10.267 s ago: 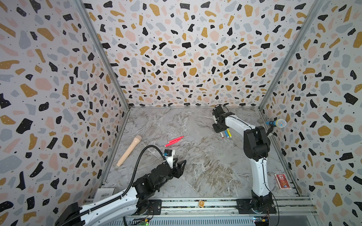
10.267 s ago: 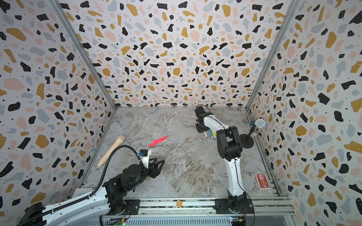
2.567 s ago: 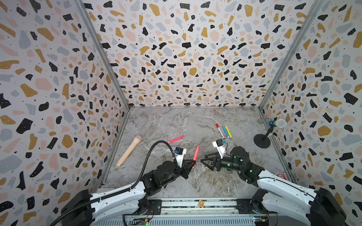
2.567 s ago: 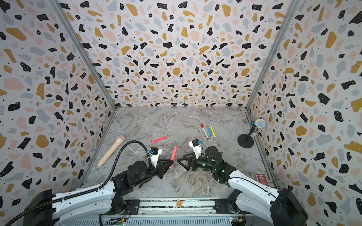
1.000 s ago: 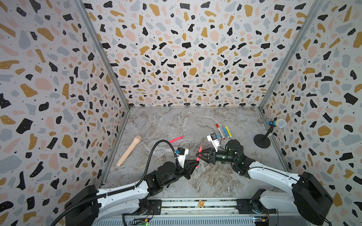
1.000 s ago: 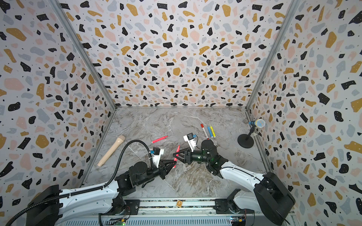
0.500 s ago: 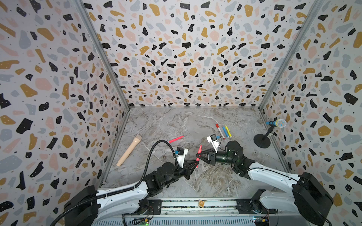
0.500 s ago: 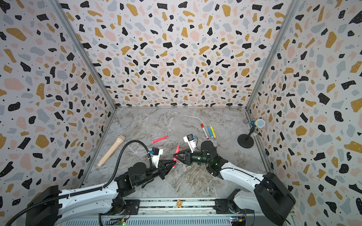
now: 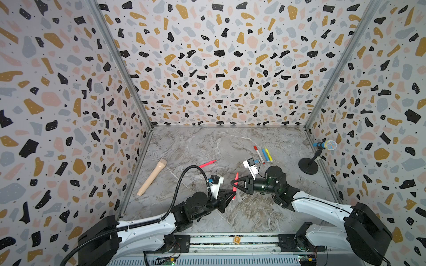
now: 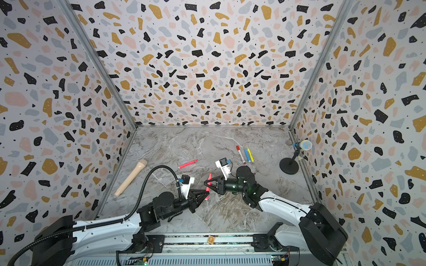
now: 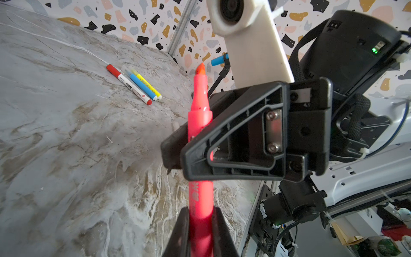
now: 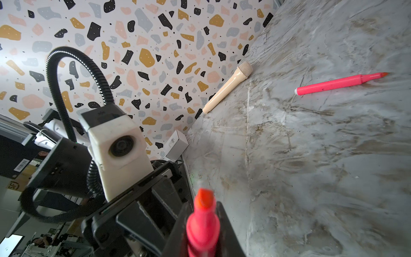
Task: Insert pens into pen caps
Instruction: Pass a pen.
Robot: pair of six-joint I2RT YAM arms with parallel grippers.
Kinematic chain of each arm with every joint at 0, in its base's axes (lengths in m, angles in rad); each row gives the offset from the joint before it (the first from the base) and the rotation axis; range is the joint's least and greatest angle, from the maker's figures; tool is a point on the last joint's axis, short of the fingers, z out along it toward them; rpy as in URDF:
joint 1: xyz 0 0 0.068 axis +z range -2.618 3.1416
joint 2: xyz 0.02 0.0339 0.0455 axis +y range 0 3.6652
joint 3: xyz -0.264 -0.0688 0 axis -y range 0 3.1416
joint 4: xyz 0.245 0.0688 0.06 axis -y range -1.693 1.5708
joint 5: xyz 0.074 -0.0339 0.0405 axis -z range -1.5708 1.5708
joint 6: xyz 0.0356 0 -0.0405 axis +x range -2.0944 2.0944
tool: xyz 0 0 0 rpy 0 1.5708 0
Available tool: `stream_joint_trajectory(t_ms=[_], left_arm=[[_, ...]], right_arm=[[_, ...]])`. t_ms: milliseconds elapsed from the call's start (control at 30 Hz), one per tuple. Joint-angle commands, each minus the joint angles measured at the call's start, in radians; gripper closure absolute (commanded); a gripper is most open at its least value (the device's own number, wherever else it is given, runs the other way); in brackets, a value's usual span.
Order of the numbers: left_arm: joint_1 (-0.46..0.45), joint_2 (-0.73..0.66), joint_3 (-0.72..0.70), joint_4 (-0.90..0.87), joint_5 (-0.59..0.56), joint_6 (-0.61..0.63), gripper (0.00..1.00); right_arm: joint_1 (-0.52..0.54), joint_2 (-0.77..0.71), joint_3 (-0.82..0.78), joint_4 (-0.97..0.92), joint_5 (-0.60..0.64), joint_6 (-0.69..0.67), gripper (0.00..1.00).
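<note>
A neon pink pen [image 9: 235,182] [image 10: 209,182] stands tilted above the table's front middle, its orange tip bare and pointing toward the back wall. My left gripper [image 9: 231,195] [image 10: 205,195] is shut on its lower barrel [image 11: 200,211]. From the right, my right gripper [image 9: 233,183] [image 10: 205,183] is shut on the pen just below the tip [image 12: 203,220]. A second pink pen [image 9: 207,163] [image 12: 340,83] lies left of centre. The white pen with red ends [image 9: 259,154], the blue pen [image 9: 264,154] and the yellow pen [image 9: 268,154] lie side by side at the back right. No loose pen caps show in any view.
A beige microphone-shaped stick [image 9: 152,177] lies along the left wall. A blue microphone on a black round stand [image 9: 309,167] is by the right wall. A small orange-tan tag [image 9: 236,239] sits on the front rail. A white box [image 12: 178,144] is in the front left corner.
Over the last second my right gripper has closed onto the upper part of the pink pen that my left gripper holds. Neither arm has shifted much.
</note>
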Motion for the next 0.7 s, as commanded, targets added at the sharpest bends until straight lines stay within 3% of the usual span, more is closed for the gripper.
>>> stream_joint_trajectory(t_ms=[0,233,667], left_arm=[[-0.004,-0.005,0.008,0.054,0.015,-0.01,0.69],[-0.004,-0.008,0.011,0.082,0.057,-0.035,0.65],[-0.004,0.072,0.043,0.137,0.145,-0.052,0.71]], right_arm=[[0.002,-0.044,0.021,-0.041,0.02,-0.053,0.91],[0.002,-0.05,0.031,-0.079,-0.03,-0.084,0.91],[0.029,-0.04,0.047,-0.073,-0.081,-0.096,0.91]])
